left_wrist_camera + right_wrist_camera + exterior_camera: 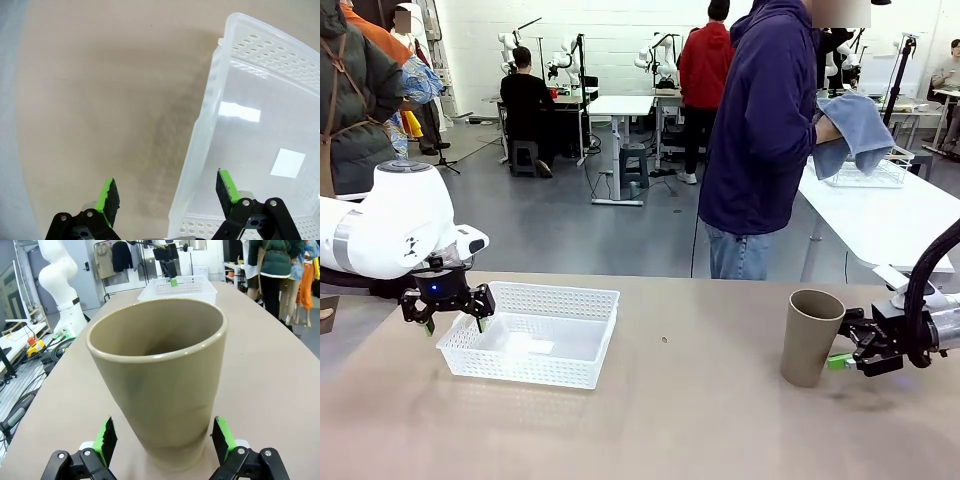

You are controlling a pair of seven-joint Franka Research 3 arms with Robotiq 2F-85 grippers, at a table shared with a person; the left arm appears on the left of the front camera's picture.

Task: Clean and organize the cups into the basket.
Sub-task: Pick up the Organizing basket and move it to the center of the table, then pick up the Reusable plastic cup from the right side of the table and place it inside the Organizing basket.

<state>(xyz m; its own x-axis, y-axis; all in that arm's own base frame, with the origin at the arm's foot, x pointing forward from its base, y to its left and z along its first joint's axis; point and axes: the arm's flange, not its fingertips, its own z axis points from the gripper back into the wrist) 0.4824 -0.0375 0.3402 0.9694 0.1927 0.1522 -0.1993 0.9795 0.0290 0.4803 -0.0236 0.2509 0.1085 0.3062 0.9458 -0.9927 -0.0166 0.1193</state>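
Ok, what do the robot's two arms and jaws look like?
Left arm: bulky rounded white shell, grey cap, blue light on its black wrist unit. Right arm: white-grey wrist, black cable looping over it. Both have black jaws with bright green pads.

Open tabletop [700, 410] lies between basket [532, 368] and cup [810, 340] (upright).

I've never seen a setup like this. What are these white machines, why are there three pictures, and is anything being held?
Two white robot arms work at a table. The wide picture looks across it from between them; the other two come from cameras on each wrist. The left end effector, its grasping claw, hangs open over the edge of a white basket. The right end effector stands open around a brown cup, not gripping it. Beyond the table a person holds a blue cloth.
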